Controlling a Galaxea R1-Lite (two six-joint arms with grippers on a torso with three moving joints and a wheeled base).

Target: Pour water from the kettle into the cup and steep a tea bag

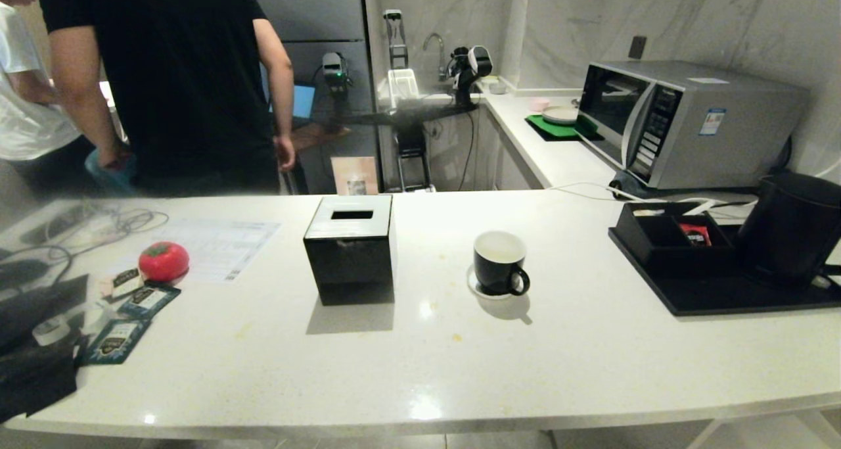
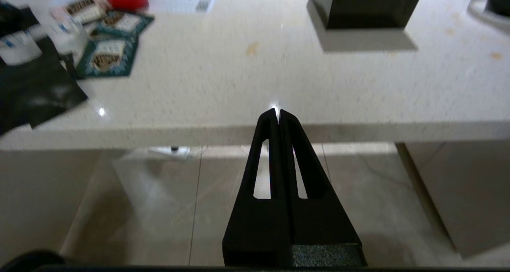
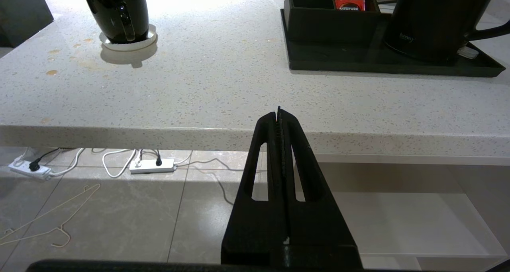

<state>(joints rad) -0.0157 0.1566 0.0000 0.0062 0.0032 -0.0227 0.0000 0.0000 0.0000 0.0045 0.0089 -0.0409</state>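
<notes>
1. Right, the left gripper (image 2: pixel 278 113) has its fingers pressed flat together, holding nothing, with the tips level with the counter (image 2: pixel 279 77) edge and floor tiles beneath them.
2. The right gripper (image 3: pixel 279 112) is the same: fingers together, empty, tips at the counter's near edge.
3. Beyond the right fingertips and off to one side, the cup (image 3: pixel 117 11) stands on its saucer (image 3: pixel 129 43), handle turned toward the gripper; its rim is cut off in the right wrist view.
4. Further out on the other side, the kettle (image 3: pixel 434 21) sits on a black tray (image 3: pixel 390 63), its top cropped.
5. Ahead of the left fingers lie tea bag packets (image 2: pixel 107 53), blurred, and a black tissue box (image 2: pixel 364 5), only its base showing.
6. In the head view the cup's (image 1: pixel 500 263) inside looks white; any water there is hard to make out.
</notes>
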